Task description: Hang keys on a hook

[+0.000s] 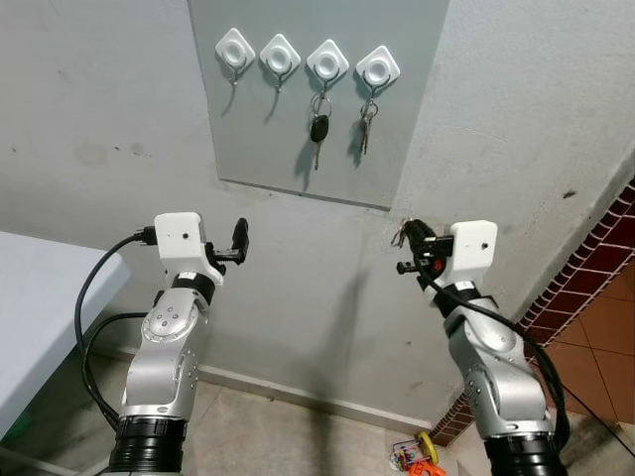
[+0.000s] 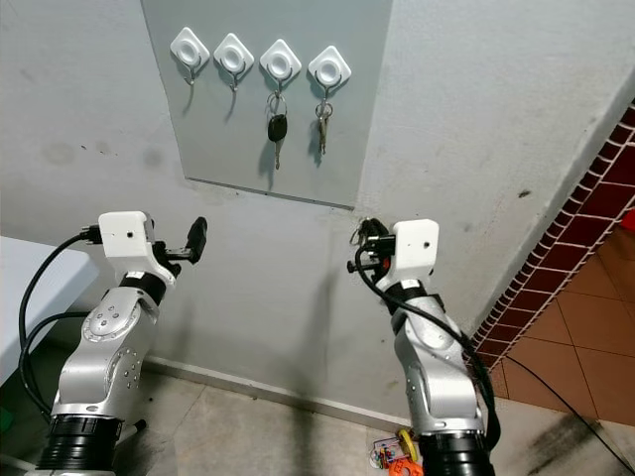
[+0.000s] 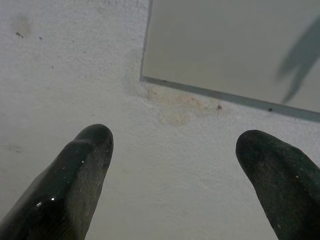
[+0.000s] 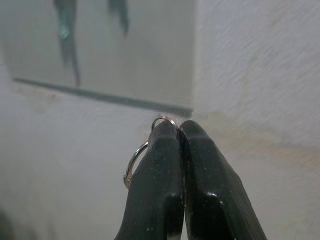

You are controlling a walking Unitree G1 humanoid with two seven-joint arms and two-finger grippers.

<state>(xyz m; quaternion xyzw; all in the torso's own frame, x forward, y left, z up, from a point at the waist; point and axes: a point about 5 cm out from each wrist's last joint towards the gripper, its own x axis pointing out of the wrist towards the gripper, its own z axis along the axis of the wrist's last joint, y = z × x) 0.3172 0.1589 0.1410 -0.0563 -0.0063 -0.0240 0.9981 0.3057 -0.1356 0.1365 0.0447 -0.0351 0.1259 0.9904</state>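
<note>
The right gripper (image 4: pixel 179 131) was pinched tight on the key ring (image 4: pixel 134 162) below the hook board (image 1: pixel 397 129), the left gripper (image 3: pixel 175 150) was spread wide, and the ring probably needed to rise level toward a free hook (image 1: pixel 236 52) without twisting.

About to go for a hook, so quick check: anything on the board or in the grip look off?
Nothing odd on the board: four hooks, two already holding keys, two left ones free. The right gripper pinches only the key ring at its fingertips, a thin hold that might slip. Small clutter lies on the floor by the wall.
</note>
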